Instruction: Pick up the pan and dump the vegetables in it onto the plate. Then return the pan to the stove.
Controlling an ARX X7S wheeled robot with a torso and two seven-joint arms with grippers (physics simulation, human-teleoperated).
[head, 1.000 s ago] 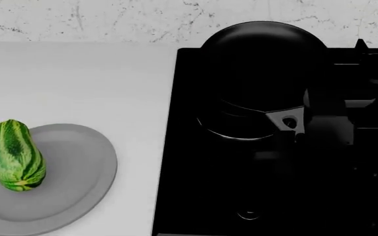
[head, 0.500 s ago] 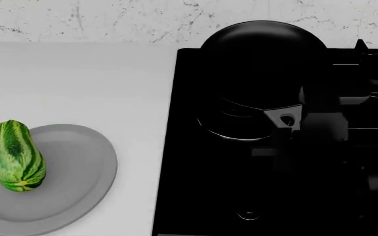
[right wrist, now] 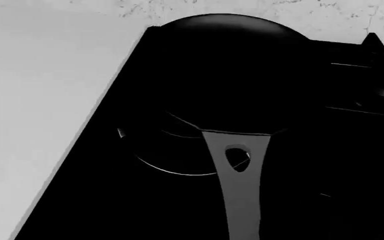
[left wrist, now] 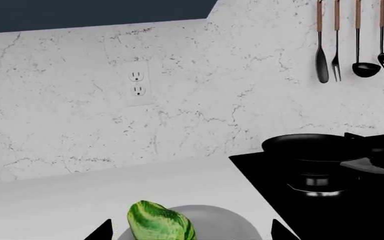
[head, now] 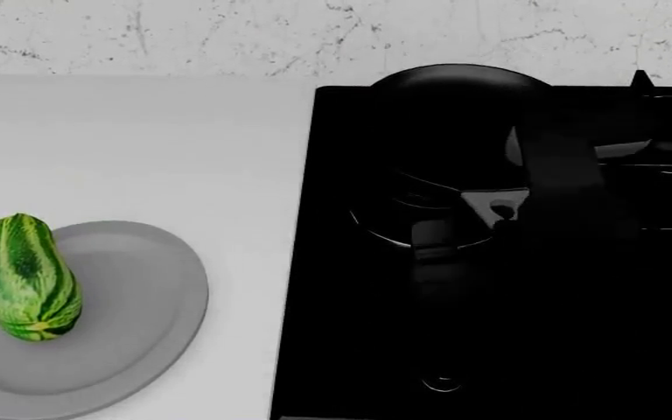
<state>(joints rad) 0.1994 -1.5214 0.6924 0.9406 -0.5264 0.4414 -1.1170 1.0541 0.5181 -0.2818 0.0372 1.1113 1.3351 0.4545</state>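
since the earlier frame we see the pan (head: 458, 131) drop lower and flatter over the stove (head: 348, 350), its bracket now shifted slightly to the left. we find the pan sitting over the back-left burner, empty, its grey bracket (right wrist: 237, 155) running straight toward the right wrist camera. the right end effector blends into the black stove in the head view, so we cannot tell whether it is spread or pinching the handle. the left end effector shows only two dark tips, spread apart. the vegetable (head: 31, 278) lies on the plate (head: 137, 306) on the worktop (head: 137, 149), well apart from the pan.
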